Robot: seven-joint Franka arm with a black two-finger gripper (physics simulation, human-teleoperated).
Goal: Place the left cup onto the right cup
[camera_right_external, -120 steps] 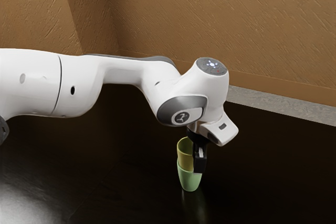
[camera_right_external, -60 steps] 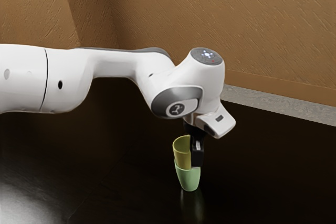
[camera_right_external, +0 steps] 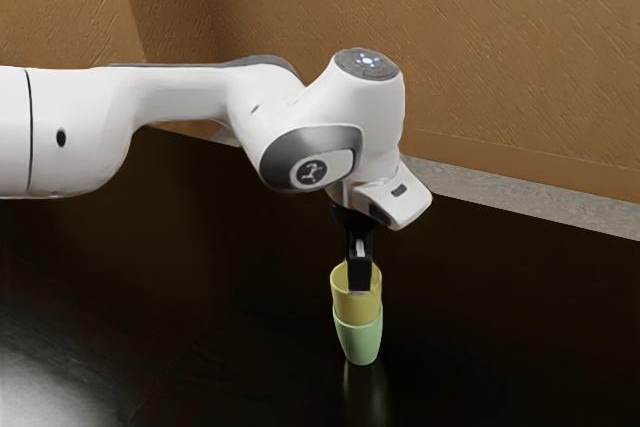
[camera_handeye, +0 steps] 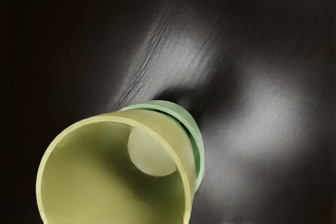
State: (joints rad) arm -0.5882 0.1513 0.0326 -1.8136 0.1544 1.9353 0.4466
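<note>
A yellow-olive cup (camera_right_external: 356, 295) stands upright, nested in a green cup (camera_right_external: 359, 339) on the dark table (camera_right_external: 520, 327). My gripper (camera_right_external: 357, 259) hangs straight above the pair, its fingertips at about the level of the yellow cup's rim. The gripper is open and holds nothing. In the wrist view I look down into the yellow cup (camera_handeye: 105, 182), which lies just under my hand. The green cup's rim (camera_handeye: 193, 129) peeks out from behind it.
A grey ledge (camera_right_external: 530, 195) runs along the table's far edge below a brown textured wall (camera_right_external: 500, 47). Bare dark tabletop surrounds the stacked cups on all sides.
My hand has risen and shifted slightly toward the exterior view's left. The yellow cup was let go and now sits upright in the green cup instead of tilted.
</note>
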